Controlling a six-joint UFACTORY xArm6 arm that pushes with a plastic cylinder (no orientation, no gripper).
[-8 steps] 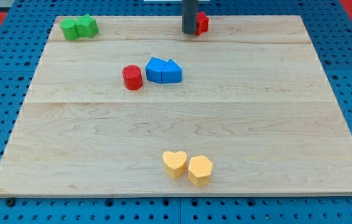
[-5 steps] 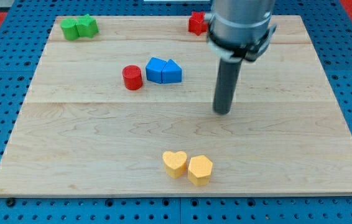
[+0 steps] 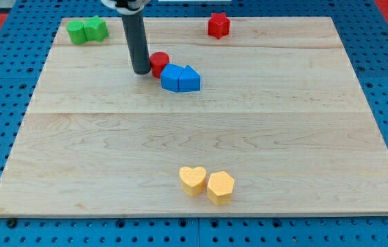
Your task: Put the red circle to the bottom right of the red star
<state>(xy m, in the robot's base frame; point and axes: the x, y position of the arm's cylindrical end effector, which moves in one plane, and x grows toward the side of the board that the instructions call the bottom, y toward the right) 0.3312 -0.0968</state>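
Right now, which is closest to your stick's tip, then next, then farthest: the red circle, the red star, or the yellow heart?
From my tip:
1. Red circle, right beside it on the view's right.
2. Red star, toward the view's top right.
3. Yellow heart, far down near the view's bottom.

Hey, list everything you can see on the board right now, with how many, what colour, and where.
red circle: one, red, upper middle, touching the top-left of the blue pair.
red star: one, red, near the top edge, right of centre.
blue blocks: two, blue, side by side and touching, upper middle.
green blocks: two, green, touching, top-left corner.
yellow heart: one, yellow, bottom middle.
yellow hexagon: one, yellow, touching the heart's right side.
wooden board: one, light wood, on a blue pegboard.
my tip: one dark rod, just left of the red circle.
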